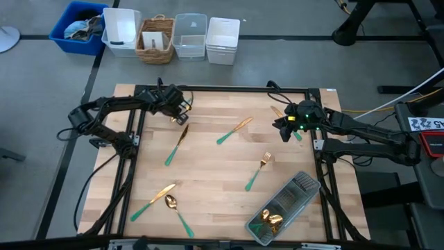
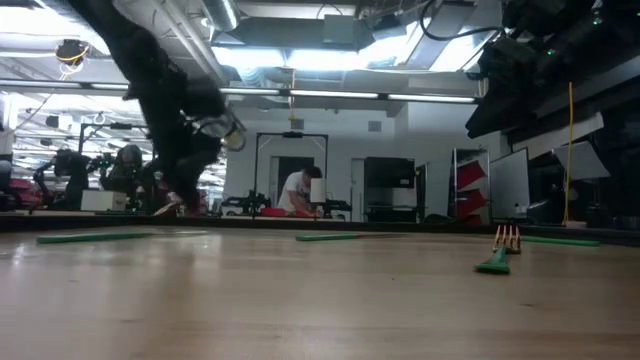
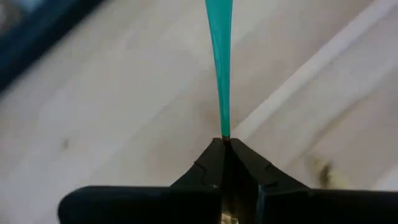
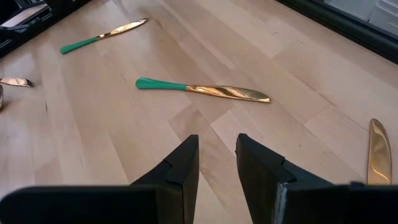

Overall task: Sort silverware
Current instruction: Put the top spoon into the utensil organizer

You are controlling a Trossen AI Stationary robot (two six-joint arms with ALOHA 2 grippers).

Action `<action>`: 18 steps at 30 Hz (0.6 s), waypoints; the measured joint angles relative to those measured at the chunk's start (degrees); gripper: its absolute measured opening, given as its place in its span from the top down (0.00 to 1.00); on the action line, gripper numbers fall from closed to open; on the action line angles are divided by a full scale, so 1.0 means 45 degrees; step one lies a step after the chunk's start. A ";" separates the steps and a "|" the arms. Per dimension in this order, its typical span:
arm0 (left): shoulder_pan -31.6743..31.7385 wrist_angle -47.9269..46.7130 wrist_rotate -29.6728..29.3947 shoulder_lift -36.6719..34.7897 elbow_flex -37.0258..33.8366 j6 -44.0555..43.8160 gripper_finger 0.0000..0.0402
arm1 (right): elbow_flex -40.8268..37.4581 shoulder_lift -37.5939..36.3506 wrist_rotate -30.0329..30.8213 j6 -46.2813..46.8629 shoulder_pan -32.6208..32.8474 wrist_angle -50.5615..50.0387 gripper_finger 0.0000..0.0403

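Gold-headed silverware with teal handles lies scattered on the wooden table: several knives (image 1: 234, 130), a fork (image 1: 258, 170) and a spoon (image 1: 177, 212). My left gripper (image 1: 182, 119) is at the far left, shut on a spoon (image 1: 175, 144) whose teal handle (image 3: 219, 56) runs out ahead of the fingertips. My right gripper (image 1: 290, 130) hovers open at the far right, above bare wood (image 4: 217, 149), with a knife (image 4: 205, 89) lying beyond it. A clear tray (image 1: 300, 187) at the near right holds gold-headed pieces (image 1: 270, 221). My left gripper pinches the spoon between its two shut fingers, with the slim end of the teal handle (image 3: 224, 127) coming out right at the fingertips. The fingers slant down from the far left. Whether the handle's free end rests on the table, I cannot tell.
A black frame (image 1: 132, 139) edges the table. Behind the far edge stand a blue bin (image 1: 78, 28), white containers (image 1: 222, 40) and a wicker basket (image 1: 155, 40). One gold blade (image 4: 379, 149) lies close beside my right gripper. A person (image 2: 300, 190) shows in the room beyond.
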 joint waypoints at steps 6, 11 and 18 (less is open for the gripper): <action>-0.1902 0.1323 0.0128 -0.0610 0.0905 0.0873 0.99 | 0.0000 0.0000 0.0000 0.0000 0.0000 0.0005 0.73; -0.4154 0.4455 0.0058 -0.0932 0.1138 0.3476 0.99 | 0.0000 0.0000 0.0000 -0.0057 0.0000 0.0009 0.73; -0.7619 0.9648 -0.0278 -0.0950 0.1138 0.9574 0.99 | 0.0000 0.0000 -0.0053 -0.0301 0.0000 0.0010 0.73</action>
